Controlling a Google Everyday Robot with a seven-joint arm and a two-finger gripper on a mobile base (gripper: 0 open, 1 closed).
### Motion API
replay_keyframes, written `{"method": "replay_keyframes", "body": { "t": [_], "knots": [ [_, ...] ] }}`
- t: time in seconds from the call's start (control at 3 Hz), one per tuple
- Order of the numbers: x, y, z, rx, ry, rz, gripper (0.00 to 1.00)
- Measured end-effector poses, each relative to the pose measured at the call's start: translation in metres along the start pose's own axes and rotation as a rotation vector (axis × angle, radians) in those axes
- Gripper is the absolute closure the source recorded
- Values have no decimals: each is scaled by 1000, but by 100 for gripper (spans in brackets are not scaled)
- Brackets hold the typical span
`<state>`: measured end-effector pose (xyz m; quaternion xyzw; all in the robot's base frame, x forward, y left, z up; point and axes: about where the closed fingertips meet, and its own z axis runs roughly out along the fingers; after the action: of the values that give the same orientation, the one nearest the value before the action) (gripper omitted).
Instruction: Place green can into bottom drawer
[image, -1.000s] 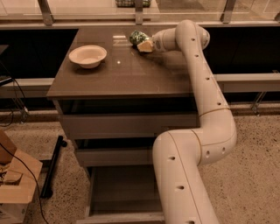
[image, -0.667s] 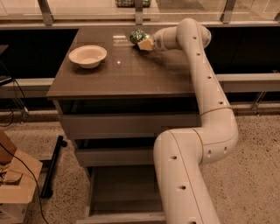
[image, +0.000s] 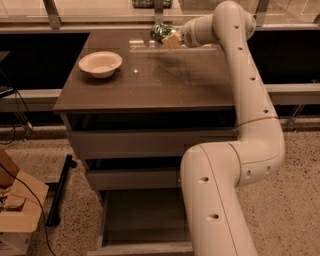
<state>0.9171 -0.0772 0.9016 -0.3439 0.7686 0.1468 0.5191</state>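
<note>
The green can (image: 159, 32) is at the far edge of the cabinet top, held at the tip of my gripper (image: 169, 39), which is shut on it and has it slightly above the surface. The arm reaches over the cabinet from the right. The bottom drawer (image: 142, 220) stands pulled open at the foot of the cabinet, with a bare floor; my arm's lower link covers its right part.
A cream bowl (image: 100, 63) sits on the left of the brown cabinet top (image: 150, 80). Two shallower drawers (image: 145, 145) sit above the open one. A cardboard box (image: 17, 212) with cables and a black bar (image: 59, 190) are on the floor at left.
The gripper and the green can have risen a little from the cabinet top and shifted slightly. The bowl and drawers have not moved.
</note>
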Motion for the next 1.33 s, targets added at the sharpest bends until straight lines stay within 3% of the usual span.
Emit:
{"method": "replay_keyframes", "body": {
  "t": [0.33,1.0,1.33],
  "knots": [
    [-5,8,-29,-19,62,-27,100],
    [20,31,-57,-70,211,-32,100],
    [18,34,-56,-71,206,-38,100]
  ]
}}
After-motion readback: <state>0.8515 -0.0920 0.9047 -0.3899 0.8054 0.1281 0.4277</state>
